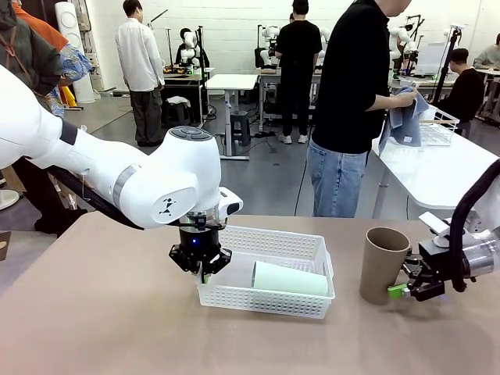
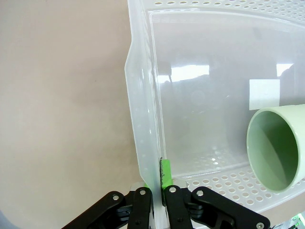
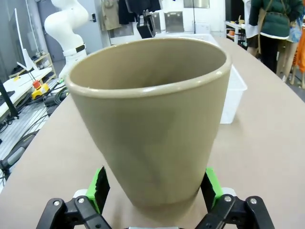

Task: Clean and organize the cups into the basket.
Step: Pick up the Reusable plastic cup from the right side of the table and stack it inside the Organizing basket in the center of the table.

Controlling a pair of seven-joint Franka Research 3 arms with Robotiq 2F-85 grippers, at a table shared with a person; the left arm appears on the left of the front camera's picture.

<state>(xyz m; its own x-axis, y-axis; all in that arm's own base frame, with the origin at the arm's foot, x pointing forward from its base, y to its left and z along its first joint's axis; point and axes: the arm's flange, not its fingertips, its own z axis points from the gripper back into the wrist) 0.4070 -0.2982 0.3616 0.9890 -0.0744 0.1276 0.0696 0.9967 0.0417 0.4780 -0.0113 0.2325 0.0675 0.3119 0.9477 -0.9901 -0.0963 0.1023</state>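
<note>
The white lattice basket (image 1: 273, 238) rests on the brown table with a pale mint green cup (image 1: 289, 280) lying on its side inside. My left gripper (image 1: 201, 273) points down at the basket's left end, shut on its wall. In the left wrist view the left gripper (image 2: 158, 191) pinches the thin basket wall (image 2: 143, 119), and the mint cup's open mouth (image 2: 279, 148) faces the camera. A brown cup (image 1: 383, 266) stands upright to the right of the basket. My right gripper (image 1: 400, 291) is open, its green pads on either side of the brown cup's (image 3: 152, 119) base.
A person stands across the table holding up a blue cloth (image 1: 402, 117). Beside them a white side table (image 1: 437, 168) carries a white wire basket (image 1: 441, 125). Bare tabletop (image 1: 94, 312) spreads in front of and left of the lattice basket (image 3: 233, 95).
</note>
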